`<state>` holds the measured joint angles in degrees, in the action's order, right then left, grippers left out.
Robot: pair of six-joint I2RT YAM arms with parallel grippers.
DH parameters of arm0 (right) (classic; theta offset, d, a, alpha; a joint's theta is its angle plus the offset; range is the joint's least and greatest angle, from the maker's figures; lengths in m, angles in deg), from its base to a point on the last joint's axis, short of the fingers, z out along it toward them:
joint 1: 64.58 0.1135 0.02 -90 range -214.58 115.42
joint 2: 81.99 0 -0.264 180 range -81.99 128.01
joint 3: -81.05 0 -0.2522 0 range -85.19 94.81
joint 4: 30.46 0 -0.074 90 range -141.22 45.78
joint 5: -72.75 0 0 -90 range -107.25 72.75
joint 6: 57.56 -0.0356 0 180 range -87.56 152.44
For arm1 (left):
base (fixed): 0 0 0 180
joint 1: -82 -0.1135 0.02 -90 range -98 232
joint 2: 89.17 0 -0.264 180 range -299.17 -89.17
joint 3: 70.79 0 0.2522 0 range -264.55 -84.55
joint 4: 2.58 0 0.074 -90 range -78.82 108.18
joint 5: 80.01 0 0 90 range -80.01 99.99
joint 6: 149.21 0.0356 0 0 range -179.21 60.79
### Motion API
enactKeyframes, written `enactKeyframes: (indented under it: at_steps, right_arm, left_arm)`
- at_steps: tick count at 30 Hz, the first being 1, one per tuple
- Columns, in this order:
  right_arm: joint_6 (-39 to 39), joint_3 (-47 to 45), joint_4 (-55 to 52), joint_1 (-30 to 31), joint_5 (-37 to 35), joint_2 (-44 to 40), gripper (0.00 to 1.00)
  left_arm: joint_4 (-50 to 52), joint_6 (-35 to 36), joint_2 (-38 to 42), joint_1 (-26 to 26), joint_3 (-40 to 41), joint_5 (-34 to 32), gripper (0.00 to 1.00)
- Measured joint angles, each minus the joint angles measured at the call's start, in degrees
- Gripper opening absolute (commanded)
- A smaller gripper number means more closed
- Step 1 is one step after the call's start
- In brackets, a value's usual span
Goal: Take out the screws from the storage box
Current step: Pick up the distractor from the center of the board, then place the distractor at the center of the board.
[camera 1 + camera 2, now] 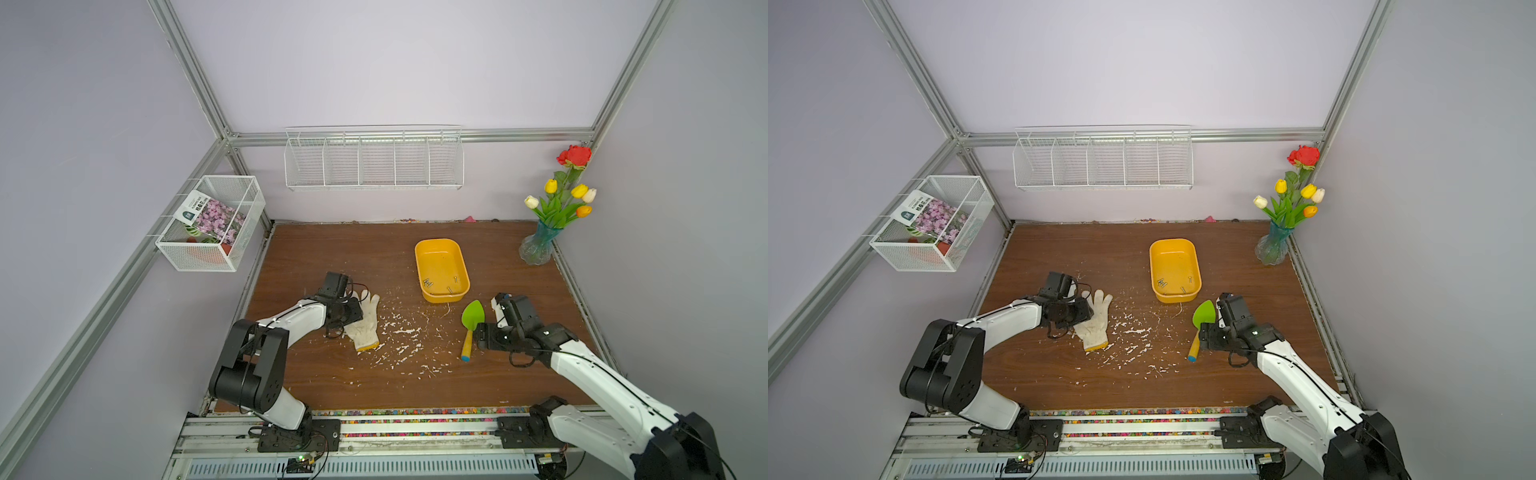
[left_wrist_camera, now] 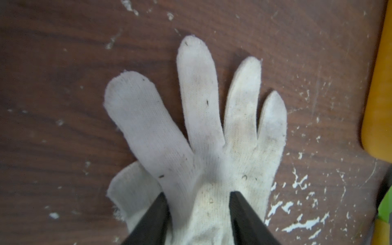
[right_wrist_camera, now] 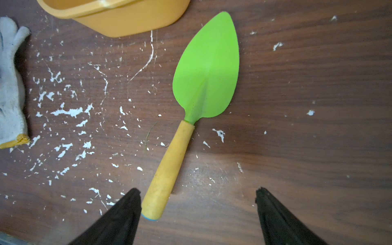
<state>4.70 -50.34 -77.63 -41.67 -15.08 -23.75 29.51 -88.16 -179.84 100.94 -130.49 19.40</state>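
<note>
The counter [image 1: 332,257] carries a yellow storage box [image 1: 442,297]. Left of the box lies a glove [image 1: 365,324], the left claw [image 2: 198,193] on it, jaws half apart. Near the box's front lies a trowel [image 1: 473,313], the right claw [image 3: 197,189] wide apart at its handle. The screws [image 1: 428,284] lie inside the box.

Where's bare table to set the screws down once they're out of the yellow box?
Bare: between storage box and vase; back-left table, behind the glove; the near-edge strip. Crowded: white flakes fill the stretch from glove to trowel.
</note>
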Motion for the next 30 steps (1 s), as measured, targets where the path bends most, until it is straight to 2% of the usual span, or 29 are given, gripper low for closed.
enactKeyframes:
  at_steps: [3,4,10,20,25,27,28,30]
  right_arm:
    - [-1.0,-0.1,0.0,1.0,0.0,0.2,0.86]
    - [-1.3,-0.1,0.0,1.3,0.0,0.3,0.86]
    - [-3.3,-0.1,0.0,4.2,-0.2,4.4,0.87]
    - [-5.7,4.7,-0.3,9.5,-3.9,18.3,0.84]
    - [-6.2,7.5,-0.9,12.3,-6.7,23.3,0.74]
    - [-6.9,7.7,-1.1,12.4,-7.6,23.7,0.63]
    - [-7.1,7.7,-1.4,12.4,-8.0,23.7,0.57]
    - [-7.5,7.6,-2.0,12.4,-8.7,23.7,0.48]
  left_arm:
    - [0.4,1.1,-2.2,0.0,-1.5,-0.5,0.01]
    - [0.6,1.0,-2.6,0.0,-1.9,-0.6,0.00]
    - [4.4,3.1,-3.7,-0.9,-8.1,-3.1,0.00]
    - [7.5,9.6,-12.6,-11.0,-28.0,-10.9,0.00]
    - [8.8,11.9,-19.5,-14.0,-34.1,-13.4,0.00]
    - [9.4,12.3,-20.9,-13.9,-34.6,-13.6,0.11]
    - [9.8,12.5,-21.1,-13.9,-34.6,-13.6,0.13]
    - [10.5,12.8,-21.2,-13.8,-34.5,-13.4,0.28]
